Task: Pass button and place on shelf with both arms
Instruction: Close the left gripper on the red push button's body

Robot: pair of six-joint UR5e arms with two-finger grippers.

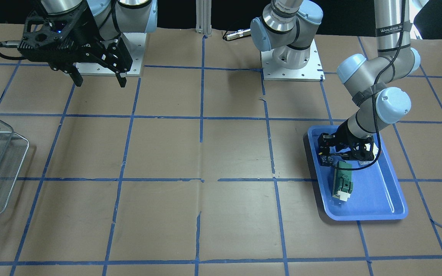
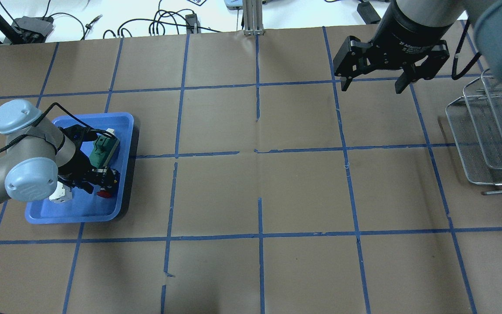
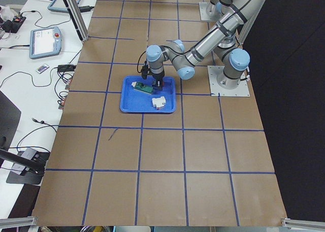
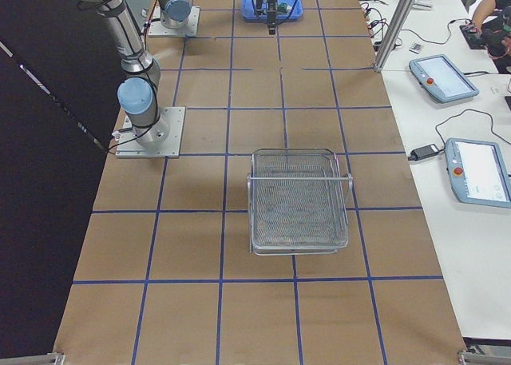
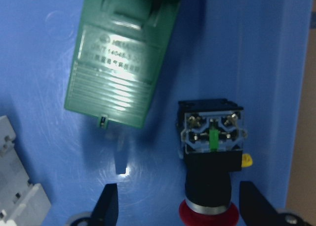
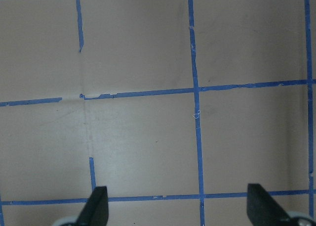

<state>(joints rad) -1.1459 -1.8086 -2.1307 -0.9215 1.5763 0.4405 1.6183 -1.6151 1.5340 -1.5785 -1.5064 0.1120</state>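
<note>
while left end effector [image 5: 177,201] gapes around boxy, round-capped button [image 5: 210,152] | right end effector [image 2: 371,87]: spread

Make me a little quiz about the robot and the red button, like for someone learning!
1. What lies beside the button in the blue tray? A) green block B) yellow cup C) spoon
2. True or false: the left gripper is shut on the button.
3. Which gripper is nearer the shelf?
Key: 1 A; 2 false, it is open; 3 the right gripper.
</note>
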